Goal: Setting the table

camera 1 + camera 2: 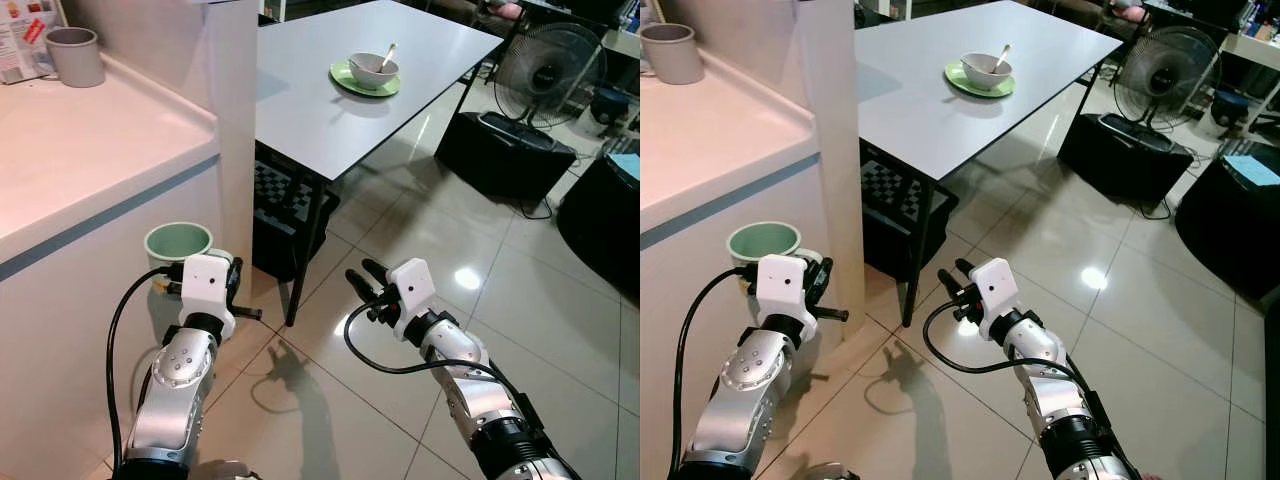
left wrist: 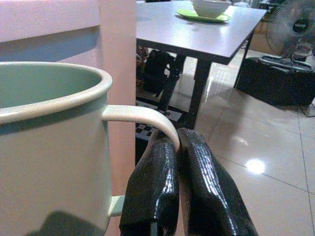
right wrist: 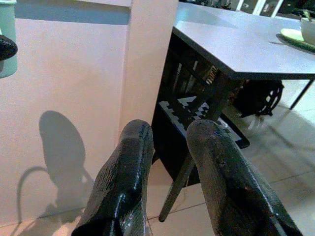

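Black glossy left gripper (image 2: pixel 178 147) pinching enamel mug (image 2: pixel 49 147) (curved handle), tiled floor (image 1: pixel 500 330)

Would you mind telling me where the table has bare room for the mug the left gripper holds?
The table is bare on the near half, from the green plate with its bowl toward the pillar. The left gripper holds the mug. Only the plate's spot is taken.
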Tool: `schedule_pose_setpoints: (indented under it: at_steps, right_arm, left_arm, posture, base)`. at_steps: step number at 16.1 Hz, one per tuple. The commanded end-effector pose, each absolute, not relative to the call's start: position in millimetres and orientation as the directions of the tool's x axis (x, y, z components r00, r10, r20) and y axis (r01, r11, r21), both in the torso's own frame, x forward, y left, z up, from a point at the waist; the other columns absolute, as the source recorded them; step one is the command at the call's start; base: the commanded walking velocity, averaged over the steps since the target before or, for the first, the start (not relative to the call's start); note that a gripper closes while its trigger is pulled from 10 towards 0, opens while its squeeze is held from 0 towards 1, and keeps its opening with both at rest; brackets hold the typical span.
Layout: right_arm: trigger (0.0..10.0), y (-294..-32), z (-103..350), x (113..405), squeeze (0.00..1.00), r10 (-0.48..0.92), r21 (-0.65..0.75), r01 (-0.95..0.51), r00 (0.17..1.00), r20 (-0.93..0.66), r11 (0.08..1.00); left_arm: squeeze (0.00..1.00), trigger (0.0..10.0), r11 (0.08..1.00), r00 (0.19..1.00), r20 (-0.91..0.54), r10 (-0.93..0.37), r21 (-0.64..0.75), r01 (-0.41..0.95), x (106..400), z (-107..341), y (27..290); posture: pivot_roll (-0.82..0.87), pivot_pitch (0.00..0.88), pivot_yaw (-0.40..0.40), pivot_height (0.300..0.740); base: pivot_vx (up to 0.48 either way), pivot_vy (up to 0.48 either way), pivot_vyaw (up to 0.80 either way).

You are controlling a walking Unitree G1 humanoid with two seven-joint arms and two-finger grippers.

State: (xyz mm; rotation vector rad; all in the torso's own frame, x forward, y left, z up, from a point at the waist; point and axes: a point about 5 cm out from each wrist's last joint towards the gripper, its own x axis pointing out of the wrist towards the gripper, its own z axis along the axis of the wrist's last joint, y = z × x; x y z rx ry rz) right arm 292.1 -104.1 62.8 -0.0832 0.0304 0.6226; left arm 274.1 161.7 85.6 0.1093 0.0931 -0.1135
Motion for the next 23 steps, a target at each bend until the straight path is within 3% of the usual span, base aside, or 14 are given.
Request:
schedule_pose_setpoints:
  at_steps: [1, 8, 15, 23]
  right_arm:
    - [10.0, -111.9, 62.2, 291.8, 0.00, 0.561, -0.071, -0.563, 0.826, -0.050, 0.823]
    - [10.0, -106.1, 59.1, 285.7, 0.00, 0.571, -0.067, -0.573, 0.819, -0.048, 0.817]
    - [10.0, -104.2, 55.5, 280.8, 0.00, 0.557, -0.054, -0.559, 0.829, -0.046, 0.828]
    - [10.0, -108.0, 55.1, 281.4, 0.00, 0.557, -0.067, -0.560, 0.828, -0.057, 0.826]
  left_arm:
    - [0.00, 10.0, 0.983, 0.987, -0.089, -0.131, 0.116, 0.141, 279.0, 89.1, 154.5]
    - [0.00, 10.0, 0.967, 0.981, -0.125, -0.145, 0.193, 0.167, 280.5, 85.4, 153.1]
    - [0.00, 10.0, 0.951, 0.979, -0.147, -0.142, 0.253, 0.176, 284.0, 85.7, 157.2]
    - [0.00, 10.0, 0.974, 0.984, -0.121, -0.134, 0.164, 0.153, 282.8, 87.4, 158.2]
  posture:
    - [0.16, 0.000, -0.123, 0.740]
    - [0.15, 0.000, -0.097, 0.740]
    - [0.13, 0.000, -0.069, 0.740]
    - [0.13, 0.000, -0.089, 0.740]
  base:
    - [0.000, -0.454, 0.00]
    - [0.319, -0.311, 0.00]
    - [0.000, 0.000, 0.00]
    - [0.000, 0.000, 0.00]
